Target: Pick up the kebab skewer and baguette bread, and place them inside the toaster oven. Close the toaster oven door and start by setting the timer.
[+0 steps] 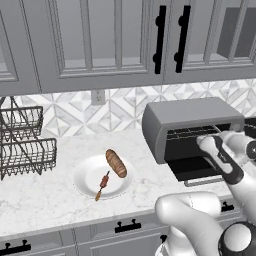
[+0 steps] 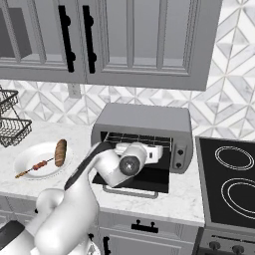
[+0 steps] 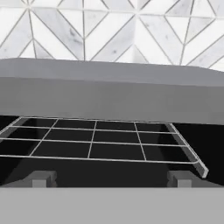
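Note:
The kebab skewer and the baguette bread lie side by side on a white plate, left of the toaster oven. The toaster oven door hangs folded down, baring the wire rack in the dark cavity. My gripper hovers above the lowered door, facing the oven's mouth. It is open, with its fingertips far apart and nothing between them.
A wire dish rack stands at the far left of the counter. A black cooktop lies right of the oven. The oven's control strip is on its right side. Grey wall cabinets hang overhead.

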You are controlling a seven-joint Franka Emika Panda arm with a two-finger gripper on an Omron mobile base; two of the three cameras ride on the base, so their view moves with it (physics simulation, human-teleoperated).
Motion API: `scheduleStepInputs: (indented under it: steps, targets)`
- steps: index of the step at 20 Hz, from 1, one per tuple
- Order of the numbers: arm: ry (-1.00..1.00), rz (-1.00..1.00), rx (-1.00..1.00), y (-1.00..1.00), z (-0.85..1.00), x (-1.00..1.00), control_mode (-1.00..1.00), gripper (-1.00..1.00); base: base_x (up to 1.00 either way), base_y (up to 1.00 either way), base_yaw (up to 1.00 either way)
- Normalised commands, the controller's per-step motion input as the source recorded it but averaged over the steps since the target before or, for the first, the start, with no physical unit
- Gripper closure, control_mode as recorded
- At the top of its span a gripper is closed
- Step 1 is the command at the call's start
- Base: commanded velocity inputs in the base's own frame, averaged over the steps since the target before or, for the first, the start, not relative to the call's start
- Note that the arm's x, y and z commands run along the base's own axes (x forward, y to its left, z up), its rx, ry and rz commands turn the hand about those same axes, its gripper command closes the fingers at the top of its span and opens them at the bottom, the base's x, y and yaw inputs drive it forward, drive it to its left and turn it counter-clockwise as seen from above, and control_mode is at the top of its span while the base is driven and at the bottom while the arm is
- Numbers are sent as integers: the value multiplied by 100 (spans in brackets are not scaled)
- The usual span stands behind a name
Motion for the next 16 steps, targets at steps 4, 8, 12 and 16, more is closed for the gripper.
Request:
scheduleStepInputs:
  steps: [4, 8, 12, 16]
  targets:
    - [-9, 0, 3, -19, -1, 31, -100, -100, 0, 0, 0]
    - [0, 0, 0, -19, 0, 16, -100, -100, 0, 0, 0]
    - [0, 0, 0, -9, 0, 15, -100, -100, 0, 0, 0]
    - [0, 0, 0, -8, 0, 21, -100, -100, 0, 0, 0]
